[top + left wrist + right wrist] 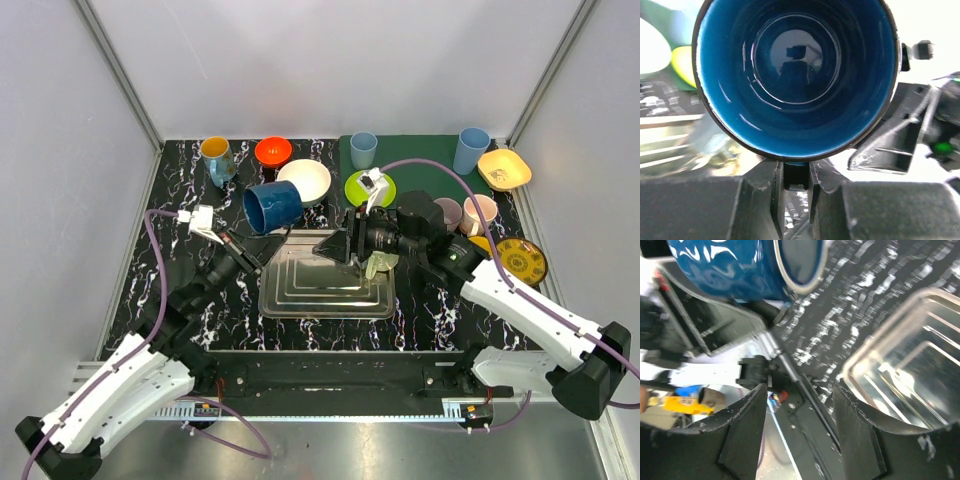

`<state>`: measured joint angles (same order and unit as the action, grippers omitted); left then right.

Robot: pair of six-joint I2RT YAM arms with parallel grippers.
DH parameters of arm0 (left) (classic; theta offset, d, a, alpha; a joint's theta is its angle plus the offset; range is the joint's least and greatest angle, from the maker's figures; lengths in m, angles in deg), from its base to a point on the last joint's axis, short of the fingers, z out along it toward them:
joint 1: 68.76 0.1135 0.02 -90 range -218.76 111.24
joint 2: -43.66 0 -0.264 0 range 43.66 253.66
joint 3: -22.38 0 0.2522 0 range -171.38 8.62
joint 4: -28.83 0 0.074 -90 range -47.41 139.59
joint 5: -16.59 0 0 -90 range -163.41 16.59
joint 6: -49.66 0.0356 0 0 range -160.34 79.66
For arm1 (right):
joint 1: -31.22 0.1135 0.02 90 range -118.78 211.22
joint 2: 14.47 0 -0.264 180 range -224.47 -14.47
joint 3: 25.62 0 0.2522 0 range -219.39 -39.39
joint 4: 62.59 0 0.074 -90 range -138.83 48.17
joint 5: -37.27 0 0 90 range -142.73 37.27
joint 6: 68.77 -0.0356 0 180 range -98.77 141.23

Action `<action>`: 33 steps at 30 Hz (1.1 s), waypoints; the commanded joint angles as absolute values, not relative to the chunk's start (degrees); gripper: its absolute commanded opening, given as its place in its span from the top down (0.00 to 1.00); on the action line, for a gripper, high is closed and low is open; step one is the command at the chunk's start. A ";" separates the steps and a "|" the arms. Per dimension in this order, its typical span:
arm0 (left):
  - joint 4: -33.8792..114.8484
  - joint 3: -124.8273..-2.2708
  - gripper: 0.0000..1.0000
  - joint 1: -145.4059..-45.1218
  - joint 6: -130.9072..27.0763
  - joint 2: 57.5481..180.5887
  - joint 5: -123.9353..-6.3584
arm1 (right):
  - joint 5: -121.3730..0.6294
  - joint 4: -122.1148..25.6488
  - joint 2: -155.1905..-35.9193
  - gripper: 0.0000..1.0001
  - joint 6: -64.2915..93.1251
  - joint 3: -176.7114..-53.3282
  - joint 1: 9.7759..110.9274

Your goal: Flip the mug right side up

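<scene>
Mug point(272, 206) is off the counter point(180, 190), held in the air on its side, so not upright yet. It sits over the far-left corner of the tray point(325, 285), just near-left of the white bowl point(305, 180). Its mouth points near-left, straight into the left wrist camera, which shows the full glossy blue interior.

Left claw point(796, 172) is clenched on the mug at the low side of the rim. Its fingers point(760, 185) are almost together with a thin blue bit pinched between them. Can't tell if that bit is wall or handle.

Right claw point(800, 405) is released, jaws spread wide, holding nothing. It hangs just right of the mug, by the tray's far edge, clear of the mug. Its wrist view has the mug's shiny outside at the top left, the left claw under it, and the tray to the right.

Tray is metal, stepped, flat on the counter between the two arms. A pale green item point(380, 263) lies at its far-right part under the right arm; can't tell what it is.

Far side of the counter, left to right:
- yellow-lined cup point(215, 155)
- orange bowl point(272, 150)
- green plate point(370, 187)
- pale blue cup point(363, 150) and taller pale blue cup point(471, 150) on a green mat point(420, 160)
- yellow dish point(504, 168)

Pink cups point(480, 210) and a patterned plate point(520, 260) sit at the right, near the right arm.
</scene>
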<state>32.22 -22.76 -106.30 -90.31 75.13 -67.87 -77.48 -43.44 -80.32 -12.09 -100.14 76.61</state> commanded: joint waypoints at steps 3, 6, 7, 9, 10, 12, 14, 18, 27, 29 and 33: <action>64.84 -37.50 1.00 -105.86 -73.75 81.06 -96.45 | -58.13 -25.90 -78.90 0.40 -6.02 -103.46 76.84; 74.38 -44.01 1.00 -103.67 -72.25 90.40 -103.82 | -53.54 -22.03 -78.81 0.41 -5.40 -103.81 76.75; 74.49 -45.07 1.00 -102.53 -71.02 92.07 -103.64 | -53.09 -21.67 -78.64 0.41 -5.23 -103.72 76.75; 72.84 -45.43 1.00 -97.53 -70.57 96.38 -99.01 | -53.08 -21.58 -77.85 0.41 -5.05 -103.28 76.84; 71.78 -45.43 1.00 -95.24 -70.22 98.14 -96.46 | -53.08 -21.67 -77.58 0.41 -4.79 -103.11 76.84; 70.72 -46.39 1.00 -88.30 -70.39 105.51 -89.25 | -51.07 -21.58 -76.88 0.41 -4.52 -102.67 76.75; 68.97 -48.06 1.00 -84.34 -69.87 112.61 -87.56 | -50.71 -21.32 -76.53 0.41 -3.99 -102.32 76.84; 63.09 -51.40 1.00 -79.76 -69.34 123.45 -84.93 | -50.27 -21.23 -75.38 0.40 -3.73 -101.44 76.84; 60.33 -62.38 1.00 -76.50 -67.23 141.03 -83.60 | -48.96 -20.53 -74.77 0.40 -3.38 -99.15 76.84; 60.78 -65.46 1.00 -75.71 -66.53 144.80 -84.04 | -48.51 -19.92 -75.03 0.40 -2.94 -99.33 76.75; 64.89 -71.78 1.00 -74.92 -64.69 150.88 -84.74 | -47.11 -18.42 -75.82 0.38 -2.41 -99.85 76.75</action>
